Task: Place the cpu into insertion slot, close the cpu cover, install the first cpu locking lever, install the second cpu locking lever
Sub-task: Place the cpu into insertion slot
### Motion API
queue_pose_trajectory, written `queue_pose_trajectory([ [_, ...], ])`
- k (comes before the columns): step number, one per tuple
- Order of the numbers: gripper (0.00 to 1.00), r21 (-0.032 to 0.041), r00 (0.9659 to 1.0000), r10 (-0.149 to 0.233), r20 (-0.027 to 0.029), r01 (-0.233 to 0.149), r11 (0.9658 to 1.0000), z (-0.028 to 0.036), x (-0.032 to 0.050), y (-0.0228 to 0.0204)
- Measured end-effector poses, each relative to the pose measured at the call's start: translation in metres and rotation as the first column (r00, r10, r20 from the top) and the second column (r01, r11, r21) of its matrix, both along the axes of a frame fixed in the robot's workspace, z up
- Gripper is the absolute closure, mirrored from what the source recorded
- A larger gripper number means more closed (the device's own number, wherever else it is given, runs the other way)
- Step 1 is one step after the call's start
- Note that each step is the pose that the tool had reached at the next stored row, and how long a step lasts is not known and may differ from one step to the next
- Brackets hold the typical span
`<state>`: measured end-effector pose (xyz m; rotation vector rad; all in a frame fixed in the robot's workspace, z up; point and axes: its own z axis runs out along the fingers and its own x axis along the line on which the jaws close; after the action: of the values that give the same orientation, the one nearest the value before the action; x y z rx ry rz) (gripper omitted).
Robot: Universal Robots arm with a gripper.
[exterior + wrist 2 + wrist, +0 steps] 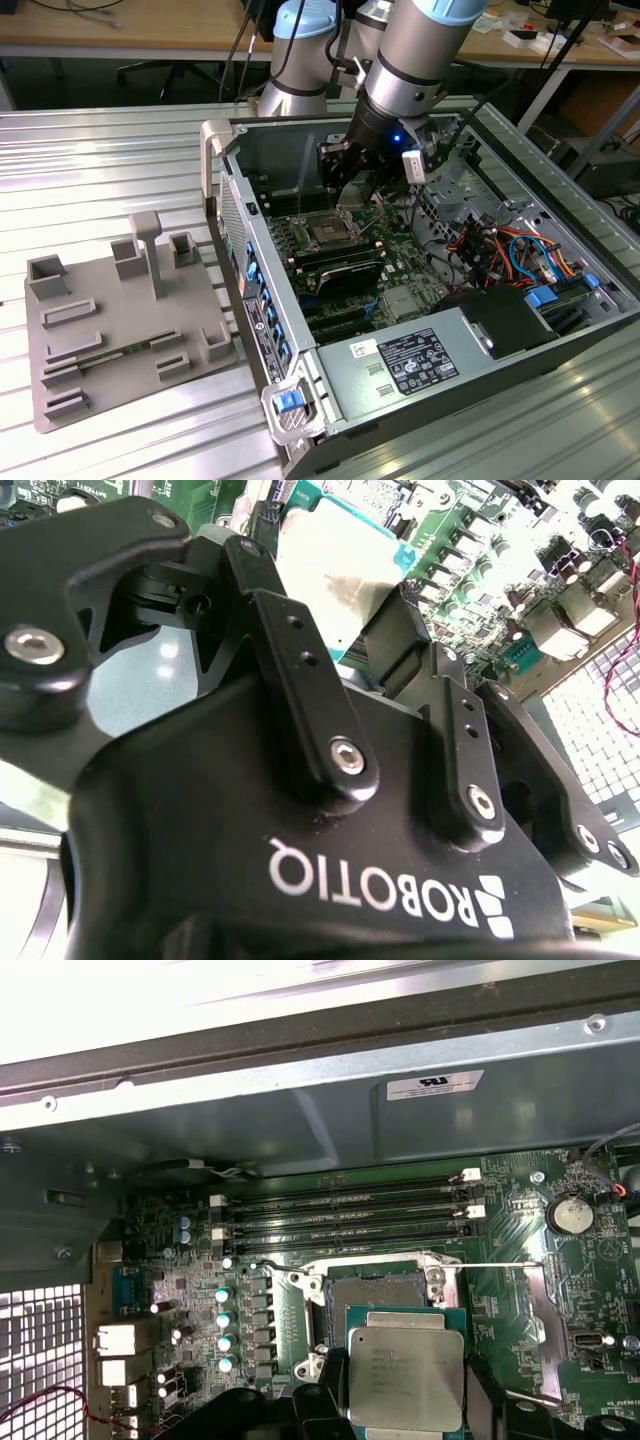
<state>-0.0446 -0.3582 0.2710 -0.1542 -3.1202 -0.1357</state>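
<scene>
Jaws: clamped on the cpu, held right between them
Slot: insertion slot just past the jaws, bare, nothing seated
Left: cpu cover looks open, levers undone

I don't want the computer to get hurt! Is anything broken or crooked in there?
Nothing looks broken, spilled or crooked. The cpu is clamped in the gripper and held flat close to the insertion slot, not yet seated in it. The slot's dark centre is uncovered. That looks like work in progress, not a fault.
</scene>
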Motion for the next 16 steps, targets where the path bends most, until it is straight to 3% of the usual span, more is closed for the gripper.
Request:
queue_pose_trajectory([
  [16,0.45,-0.0001,0.9997,-0.024,0.0,0.024,0.9997,-0.0002,0.0,0.0],
])
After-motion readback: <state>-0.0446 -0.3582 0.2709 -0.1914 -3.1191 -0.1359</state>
